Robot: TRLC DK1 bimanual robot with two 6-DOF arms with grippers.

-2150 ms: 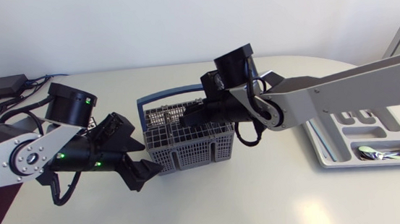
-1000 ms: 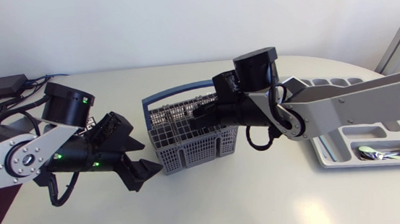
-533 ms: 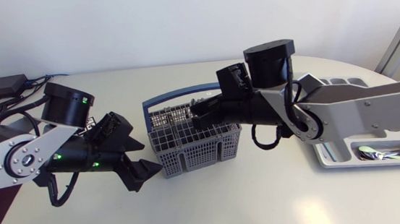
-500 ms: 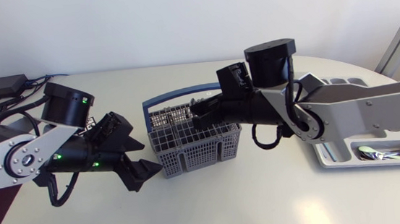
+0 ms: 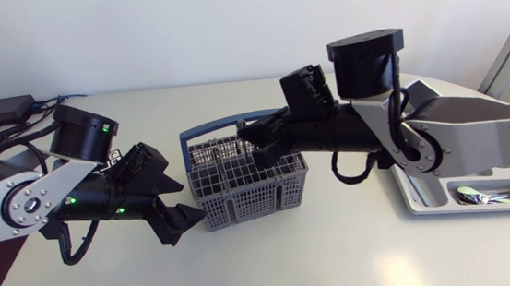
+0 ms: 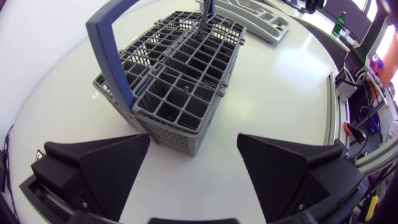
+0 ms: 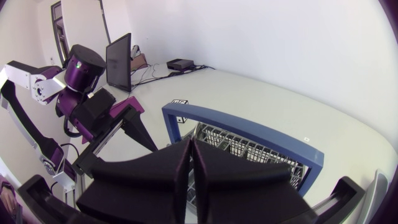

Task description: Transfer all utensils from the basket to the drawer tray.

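**Above the basket: thin pinch, loose basket**

Over the far side of the grey cutlery basket (image 5: 249,185), your right gripper (image 5: 250,136) has its 2 fingers closed to a hairline slit. It appears to be pinching a slim grey utensil (image 6: 206,9); the contact itself is hidden. Your left gripper (image 5: 184,198) sits low at the basket's near left corner, jaws spread wide, gripping nothing and not bracing the basket.

That is your main risk. The utensil's lower end is down among the grid cells, so if you pull sideways before it clears, it can catch a cell wall or the blue handle (image 5: 221,123) and drag or tip the unheld basket. A thin shaft in broad wedge fingers can also swivel or slip, dropping back or onto the table (image 5: 340,265).

The utensil stands nearly upright, long axis vertical, upper end toward the right gripper, lower end in a far compartment. You will likely need to lay it flat along a slot of the drawer tray (image 5: 416,201), well off to the right, where a spoon (image 5: 484,195) lies in the near compartment.
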